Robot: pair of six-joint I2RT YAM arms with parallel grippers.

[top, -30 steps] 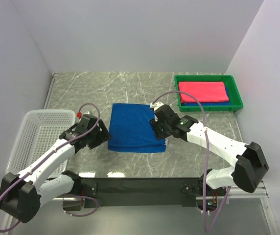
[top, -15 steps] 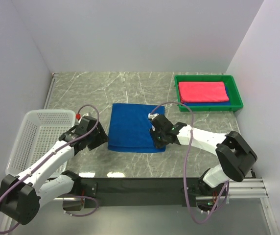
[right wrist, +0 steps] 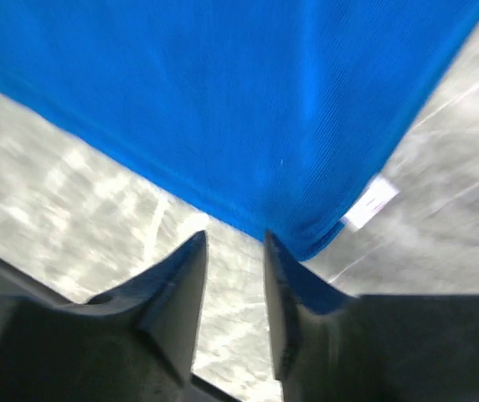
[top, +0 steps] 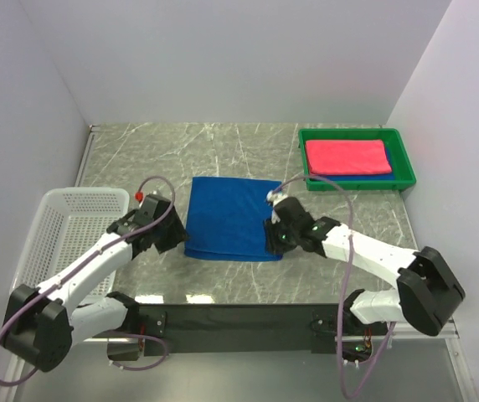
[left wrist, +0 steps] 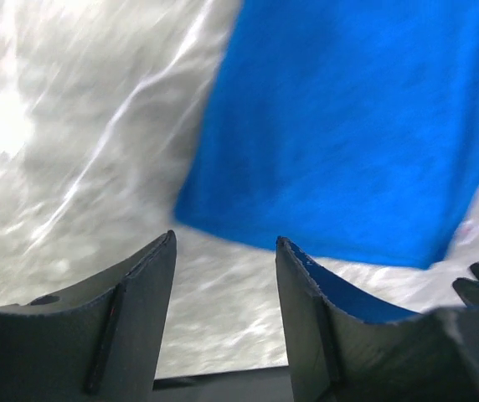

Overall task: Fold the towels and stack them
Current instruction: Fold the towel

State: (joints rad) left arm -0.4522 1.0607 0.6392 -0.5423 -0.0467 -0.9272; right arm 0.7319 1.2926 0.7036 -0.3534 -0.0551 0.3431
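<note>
Flat on the grey marble table (top: 181,151), midway across: a folded royal blue terry-cloth towel (top: 231,213). At its near-left corner, the left gripper (left wrist: 225,243) — jaws spread, only marble in the gap, cloth edge just ahead. At the near-right corner, the right gripper (right wrist: 235,239) — jaws parted narrowly, bare table between them; possibly brushing the corner with one fingertip, hard to tell. Far right, in a green plastic tray (top: 359,184): a folded pink-red towel (top: 347,156) atop another blue towel (top: 352,177). Far left, a white lattice basket (top: 55,218).
</note>
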